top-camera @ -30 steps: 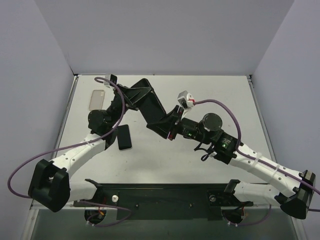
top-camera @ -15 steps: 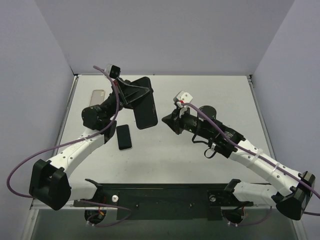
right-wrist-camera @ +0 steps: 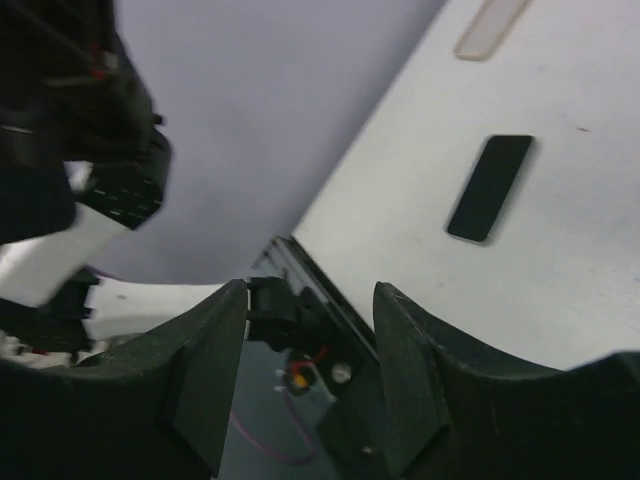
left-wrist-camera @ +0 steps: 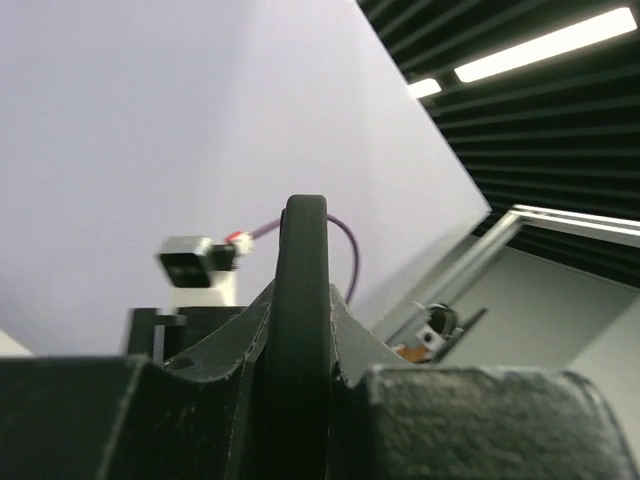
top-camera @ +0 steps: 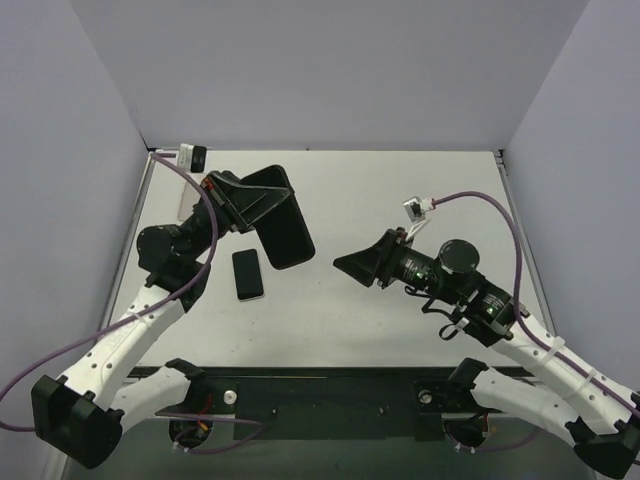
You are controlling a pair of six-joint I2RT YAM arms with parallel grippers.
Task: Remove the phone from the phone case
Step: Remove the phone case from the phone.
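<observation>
Counted 2 black flat slabs: one large slab (top-camera: 283, 228), one small slab (top-camera: 248, 274). 1 pale translucent piece (right-wrist-camera: 490, 25). Rig had 2 arms, left arm (top-camera: 130, 325) and right arm (top-camera: 545, 350), plus 2 grippers, left gripper (top-camera: 250, 197) and right gripper (top-camera: 358, 266).

White arm links (top-camera: 125, 338), black joints (top-camera: 165, 250), black fingers (right-wrist-camera: 205, 370), purple cables (top-camera: 480, 193)

I saw a white table (top-camera: 420, 190) with pale walls on three sides. There was a back wall (top-camera: 320, 70), a left wall (top-camera: 50, 200) and a right wall (top-camera: 600, 150), all soft purple-grey. When I looked up through the left wrist camera, the ceiling (left-wrist-camera: 570, 120) was dark and made of strips. Two long lights (left-wrist-camera: 545, 45) shone bright white there.
</observation>
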